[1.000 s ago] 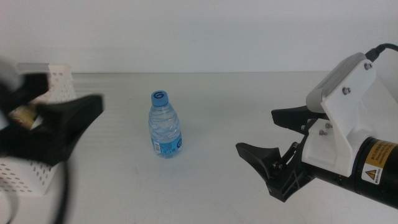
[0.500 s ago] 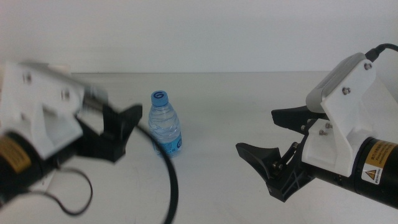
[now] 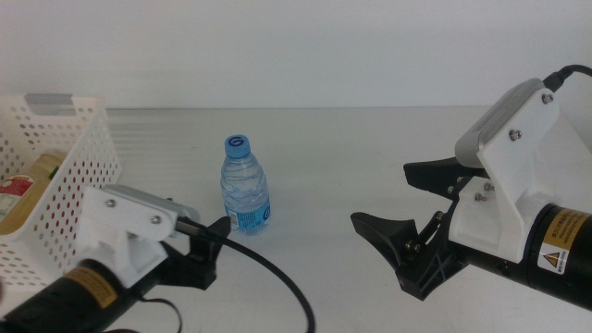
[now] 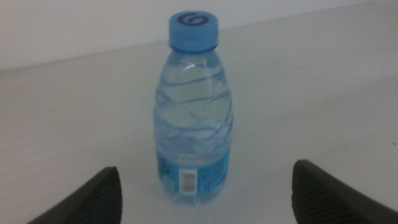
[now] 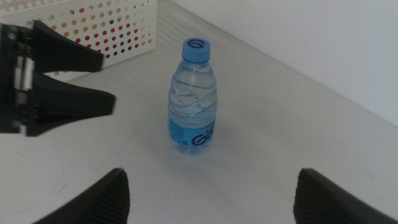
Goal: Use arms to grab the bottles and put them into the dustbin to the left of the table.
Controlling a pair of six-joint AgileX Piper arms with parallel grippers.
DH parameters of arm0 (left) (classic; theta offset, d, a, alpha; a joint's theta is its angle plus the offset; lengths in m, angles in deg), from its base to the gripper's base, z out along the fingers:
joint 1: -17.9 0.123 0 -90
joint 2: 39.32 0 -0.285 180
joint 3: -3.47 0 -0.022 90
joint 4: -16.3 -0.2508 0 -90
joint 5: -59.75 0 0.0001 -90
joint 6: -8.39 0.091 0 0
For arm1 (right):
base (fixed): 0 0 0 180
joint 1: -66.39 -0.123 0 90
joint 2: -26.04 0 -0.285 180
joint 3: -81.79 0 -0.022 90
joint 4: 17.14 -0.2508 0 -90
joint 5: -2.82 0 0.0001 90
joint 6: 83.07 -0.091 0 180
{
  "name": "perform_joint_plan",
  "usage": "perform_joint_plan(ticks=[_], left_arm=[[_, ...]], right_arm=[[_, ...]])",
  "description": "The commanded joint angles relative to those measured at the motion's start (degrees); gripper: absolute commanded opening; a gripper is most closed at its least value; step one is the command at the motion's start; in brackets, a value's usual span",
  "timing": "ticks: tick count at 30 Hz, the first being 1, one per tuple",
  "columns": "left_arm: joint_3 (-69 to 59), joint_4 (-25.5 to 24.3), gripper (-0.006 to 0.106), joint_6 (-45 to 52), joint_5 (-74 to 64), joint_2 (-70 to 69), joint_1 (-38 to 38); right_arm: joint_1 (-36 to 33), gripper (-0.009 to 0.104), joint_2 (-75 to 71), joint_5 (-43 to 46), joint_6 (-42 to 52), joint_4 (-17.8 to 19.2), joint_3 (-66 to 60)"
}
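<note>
- Broadly spanning everything: white table [image 3: 370, 166].
- Sitting at nine o'clock: dustbin [image 3: 79, 176], bottles lying inside.
- Waiting at four o'clock, jaws spread: right gripper [image 3: 407, 208].
- Pointing at the bottle from seven o'clock, jaws spread: left gripper [image 4: 202, 193].
- Standing upright centrally, untouched: water bottle [image 3: 245, 186].

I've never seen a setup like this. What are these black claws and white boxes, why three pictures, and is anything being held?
Two robot arms share a white table. One camera overlooks it; one sits on each wrist. The left gripper is open, facing a small water bottle that stands upright and untouched. The right gripper, also open, waits beside it. Nothing is held. The white perforated dustbin at the left already contains items.
</note>
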Motion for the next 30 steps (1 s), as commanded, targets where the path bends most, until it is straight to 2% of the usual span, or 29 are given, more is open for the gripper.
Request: perform_joint_plan(ticks=[1, 6, 11, 18, 25, 30], left_arm=[[1.4, -1.5, 0.090, -1.4, 11.9, 2.8, -0.1], [5.1, -2.3, 0.090, -3.1, 14.3, 9.0, 0.8], [9.5, -10.6, 0.090, -6.2, 13.1, 11.8, 4.8], [14.3, -18.8, 0.090, -13.0, 13.7, 17.4, 9.0], [20.9, -21.9, 0.090, -16.2, 13.8, 24.1, 9.1], [24.3, -22.0, 0.090, -16.5, 13.9, 27.9, 9.1]], right_arm=[[-0.2, 0.079, -1.1, 4.4, 0.3, 0.2, 1.2], [-0.2, 0.079, -1.1, 4.4, 0.3, 0.2, 1.2], [-0.2, 0.079, -1.1, 4.4, 0.3, 0.2, 1.2], [-0.2, 0.079, -1.1, 4.4, 0.3, 0.2, 1.2], [-0.2, 0.079, -1.1, 4.4, 0.3, 0.2, 1.2], [-0.2, 0.079, -1.1, 4.4, 0.3, 0.2, 1.2]])
